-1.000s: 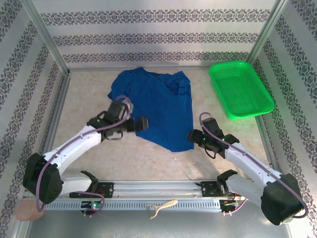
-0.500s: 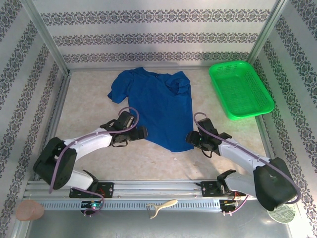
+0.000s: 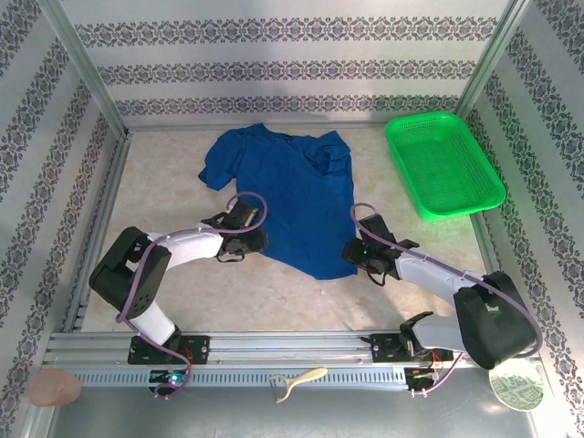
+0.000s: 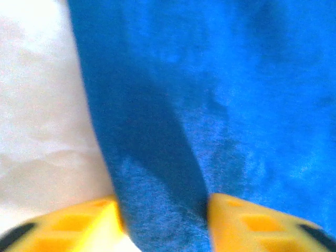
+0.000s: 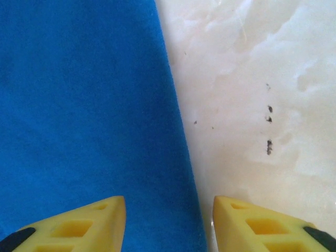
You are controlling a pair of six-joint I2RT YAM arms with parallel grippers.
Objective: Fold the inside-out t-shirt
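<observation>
Left of the basket (image 3: 444, 169), left tool (image 4: 163, 207) and right tool (image 5: 169, 205), parted, straddle t-shirt (image 3: 292, 182) edges.

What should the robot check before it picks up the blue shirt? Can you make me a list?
1. Left fingers sit astride the t-shirt: ok, blue cloth fills the gap between them.
2. Left fingers really pinching cloth: not yet, they are still apart.
3. Right fingers lined up on the t-shirt's edge: ok, the edge runs between them.
4. Right fingers pinching cloth: not ok, they stand apart with bare table showing in the gap.
5. T-shirt lying smooth: not ok, the far right sleeve is bunched up.
6. Green basket out of the way: ok, it sits apart from the t-shirt.
</observation>
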